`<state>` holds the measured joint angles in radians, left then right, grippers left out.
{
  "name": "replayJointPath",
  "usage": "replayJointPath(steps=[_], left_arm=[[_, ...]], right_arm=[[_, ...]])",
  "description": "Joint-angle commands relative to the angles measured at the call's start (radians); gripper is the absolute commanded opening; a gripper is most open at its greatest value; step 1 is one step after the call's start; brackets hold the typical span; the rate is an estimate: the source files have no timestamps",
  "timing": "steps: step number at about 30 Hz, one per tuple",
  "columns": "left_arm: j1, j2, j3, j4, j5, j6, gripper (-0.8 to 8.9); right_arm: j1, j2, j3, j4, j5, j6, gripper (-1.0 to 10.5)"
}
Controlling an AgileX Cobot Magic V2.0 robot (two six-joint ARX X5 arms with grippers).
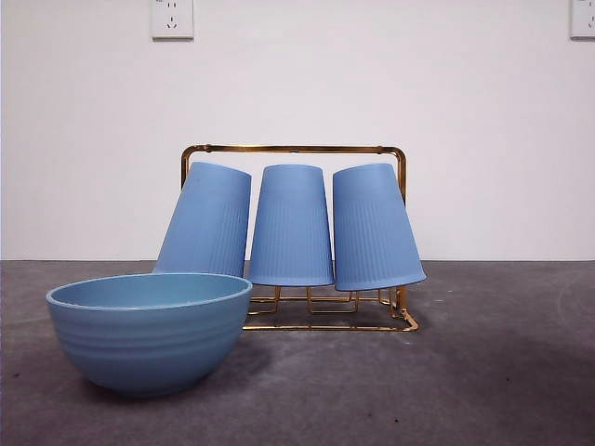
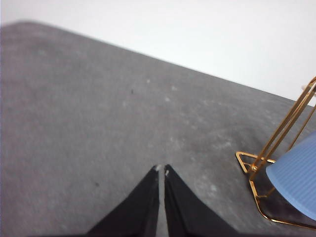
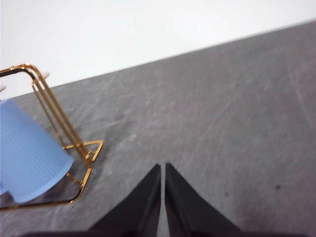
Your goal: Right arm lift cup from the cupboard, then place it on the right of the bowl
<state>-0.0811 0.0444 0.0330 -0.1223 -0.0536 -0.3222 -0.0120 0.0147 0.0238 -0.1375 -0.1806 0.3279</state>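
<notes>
Three light-blue ribbed cups hang upside down on the gold wire cupboard [image 1: 296,149]: a left cup [image 1: 206,221] leaning left, a middle cup [image 1: 291,226] upright, and a right cup [image 1: 374,228] leaning right. The wide blue bowl [image 1: 149,330] stands in front at the left, hiding the left cup's rim. Neither arm appears in the front view. My right gripper [image 3: 163,167] is shut and empty over bare table, apart from the cupboard's end [image 3: 54,118] and the nearest cup [image 3: 27,153]. My left gripper [image 2: 161,169] is shut and empty, away from the cupboard's other end [image 2: 276,148] and a cup [image 2: 296,177].
The grey tabletop [image 1: 493,372] stretches right of the bowl and the rack. A white wall stands behind, with a socket [image 1: 172,19] high at the left and another [image 1: 583,19] at the top right corner.
</notes>
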Motion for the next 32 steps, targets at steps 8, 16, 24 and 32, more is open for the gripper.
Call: replayJointPath(steps=[8,16,24,32], left_arm=[[-0.047,0.185,0.145,0.013,0.029,-0.106,0.15],[-0.073,0.460,0.358,-0.055,0.183,-0.095,0.15],[-0.099,0.723,0.607,-0.214,0.424,0.009,0.15],[-0.139,0.880,0.749,-0.348,0.664,0.125,0.15]], right_arm=[[0.032,0.138,0.187,-0.046,-0.025,0.088,0.1],[0.058,0.317,0.379,-0.182,-0.177,0.081,0.1],[0.088,0.492,0.560,-0.357,-0.341,-0.025,0.1],[0.145,0.658,0.704,-0.497,-0.434,-0.181,0.1]])
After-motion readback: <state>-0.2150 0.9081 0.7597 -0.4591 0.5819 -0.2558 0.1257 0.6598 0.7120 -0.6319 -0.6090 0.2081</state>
